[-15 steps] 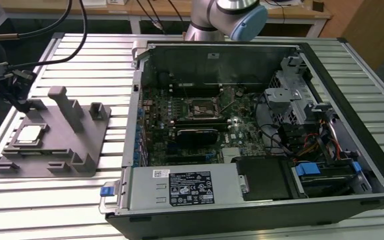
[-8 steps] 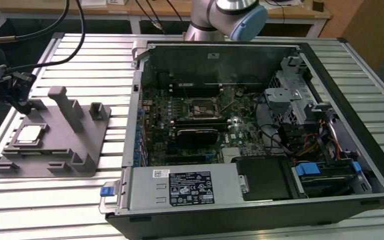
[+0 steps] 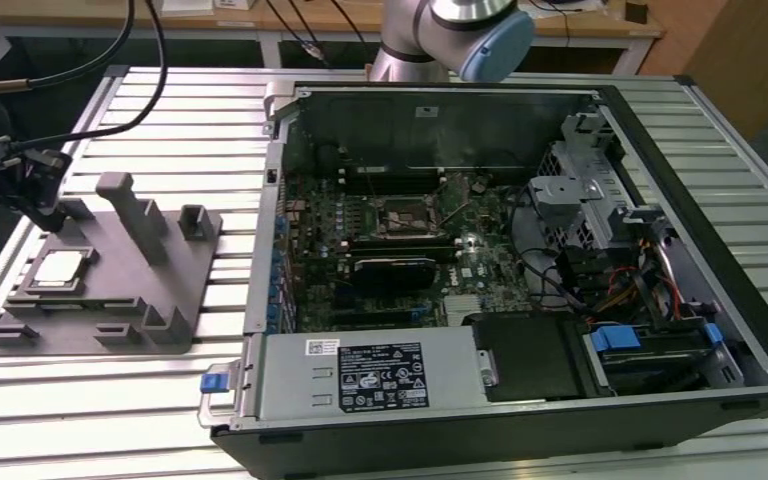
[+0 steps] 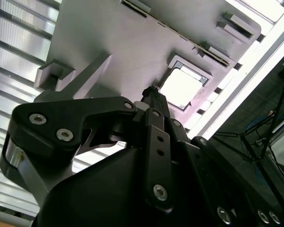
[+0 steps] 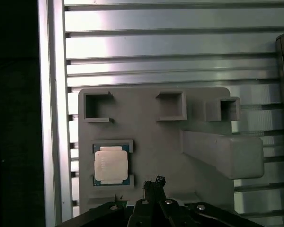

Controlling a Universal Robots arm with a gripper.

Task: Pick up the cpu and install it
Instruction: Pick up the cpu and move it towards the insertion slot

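Note:
The cpu [image 3: 61, 270], a small square chip with a silvery-white top, lies flat in a recess of the grey fixture block [image 3: 157, 290] on the exterior view's left. Both wrist views show it too, the cpu [image 5: 111, 164] in its framed pocket and the cpu [image 4: 180, 89] bright beyond the fingertips. My gripper [image 3: 51, 218] hangs above the fixture's far corner, a little off to one side of the chip and not touching it. Its black fingers [image 5: 155, 182] meet at a narrow tip [image 4: 151, 92], shut with nothing between them.
An open computer case [image 3: 704, 150] lies on the slatted metal table [image 3: 184, 110], with the green motherboard and its black square socket [image 3: 404, 218] inside. The fixture carries a tall upright post [image 3: 137, 215] and small blocks near the chip. Cables hang at the far left.

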